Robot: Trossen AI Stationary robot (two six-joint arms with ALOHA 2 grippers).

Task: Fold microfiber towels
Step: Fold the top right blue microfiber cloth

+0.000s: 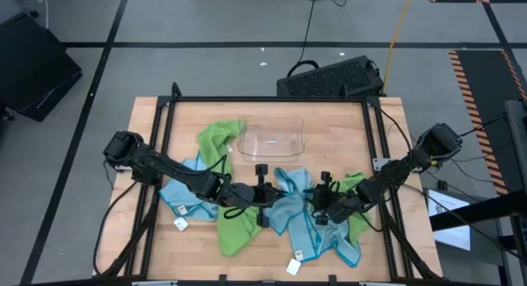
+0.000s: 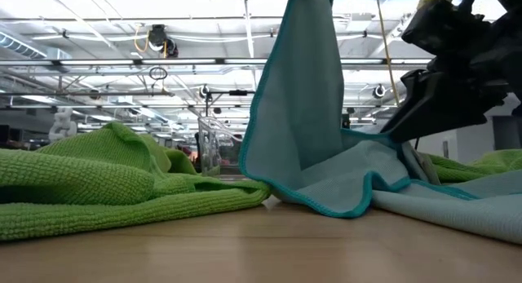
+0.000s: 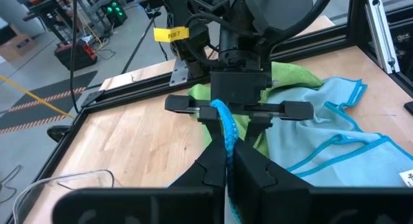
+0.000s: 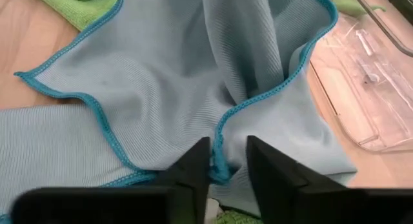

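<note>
Nearest you in the low view, a green towel (image 2: 98, 193) lies crumpled at lower left, and a blue towel (image 2: 302, 112) hangs from above at centre with its lower part trailing on the surface (image 2: 245, 250).

Your left gripper (image 3: 227, 161) is pressed together on that blue towel's hem, holding it up. Your right gripper (image 4: 227, 161) stands slightly parted with a teal hem between its fingers; whether it truly grips, you cannot tell.

Judged risks: if the right gripper only brushes the hem, the edge may slip out when you pull and the fold will collapse. The two grippers sit close together at mid-frame in the high view, so they could knock each other. The hanging towel's tail touches other towels (image 1: 329, 228) and may drag them. The clear tray (image 1: 272, 139), just above centre, could be nudged.

The surface is pale wood, framed by black rails (image 1: 263, 99). Beyond it: a grey floor with dark lines, a black keyboard-like unit (image 1: 333, 78) at upper centre, hazard stripes (image 1: 486, 72) at upper right.
</note>
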